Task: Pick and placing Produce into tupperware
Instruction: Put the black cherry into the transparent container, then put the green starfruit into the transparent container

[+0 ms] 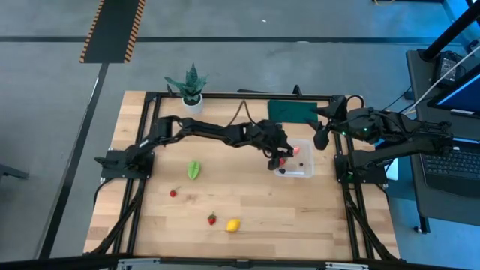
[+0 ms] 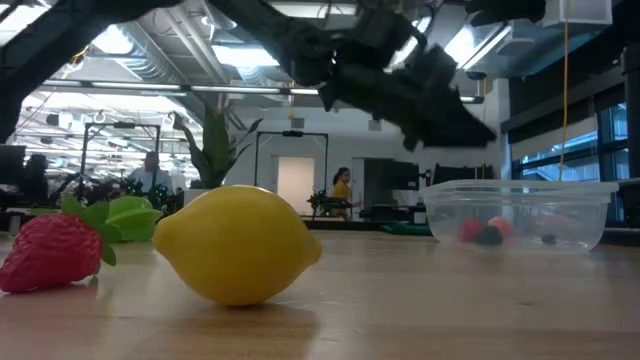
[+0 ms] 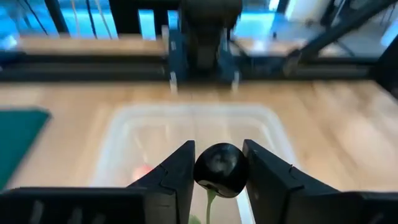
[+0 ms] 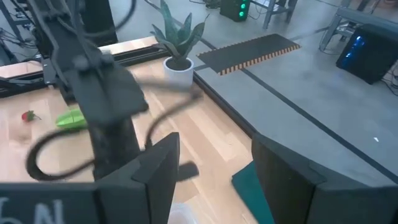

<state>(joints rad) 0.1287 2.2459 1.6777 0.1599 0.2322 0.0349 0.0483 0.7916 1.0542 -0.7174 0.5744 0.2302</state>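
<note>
My left gripper point(image 3: 219, 175) hangs over the clear tupperware point(image 1: 302, 160), shut on a dark round berry point(image 3: 219, 170). The tupperware point(image 2: 520, 213) sits on the table's right side and holds a pink fruit point(image 2: 473, 229) and dark berries point(image 2: 490, 237). On the wood lie a green leafy piece point(image 1: 194, 170), two red berries point(image 1: 173, 193) point(image 1: 212, 219) and a yellow lemon point(image 1: 233, 225). My right gripper point(image 4: 214, 165) waits open, raised near the far right corner. My left gripper pinches the dark berry point(image 3: 219, 170) between its two fingers, one finger point(image 3: 177, 174) on each side of the round body. The berry is lifted clear above the tupperware, with a thin green stem point(image 3: 209, 202) hanging below it.
A potted plant in a white pot point(image 1: 192, 88) stands at the far edge. A flat dark green rectangle point(image 1: 292, 111) lies beyond the tupperware. Black frame rails run along the table's edges point(image 1: 142, 172). Bare wood shows between the scattered produce.
</note>
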